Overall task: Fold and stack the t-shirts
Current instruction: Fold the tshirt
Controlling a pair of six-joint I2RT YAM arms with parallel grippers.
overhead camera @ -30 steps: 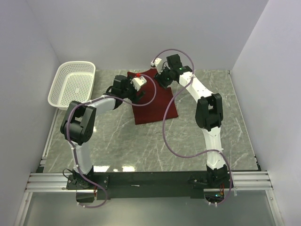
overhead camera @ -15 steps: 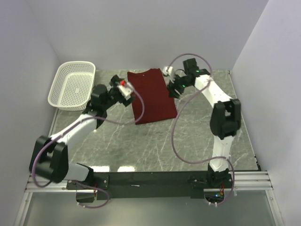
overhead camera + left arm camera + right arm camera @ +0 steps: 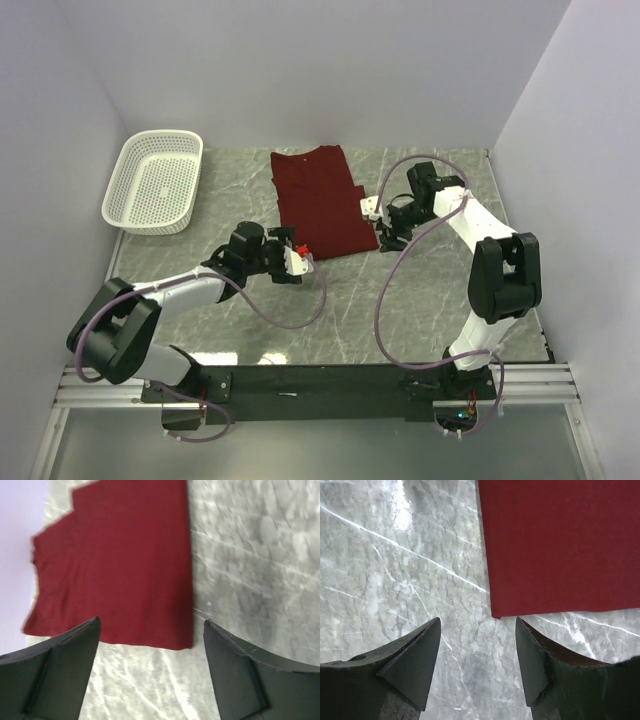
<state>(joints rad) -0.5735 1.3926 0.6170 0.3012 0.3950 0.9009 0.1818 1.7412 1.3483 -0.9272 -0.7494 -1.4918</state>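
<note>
Maroon t-shirt [image 3: 320, 205] is lying flat on the grey marble table [image 3: 430, 300]. It's folded into a broad, rough rectangle and sits toward the far middle, well apart from the white basket [image 3: 150, 180] in the far left corner.

Both arms are at the shirt's near end. The left gripper [image 3: 303, 262] is just off the near-left corner and the right gripper [image 3: 380, 222] is just beside the near-right edge. Both sets of jaws are spread wide with nothing in them. In the left wrist view the near hem runs across just beyond the fingers [image 3: 60, 670]. In the right wrist view the shirt's corner sits just past the gap, with only bare marble between the fingertips [image 3: 415, 660].

Handling-wise, I'd guess it's about what you'd expect from a tee: light, soft and totally limp. If you lift it by one point it'll sag and the fold will probably fall open. The marble looks slick too, so a nudge could slide the whole shirt instead of picking it up.

My pick would be to pinch the two near corners together, catching every layer at the hem, and carry them toward the far end to halve it. The risk is a jaw grabbing only the top layer and peeling the fold apart.
</note>
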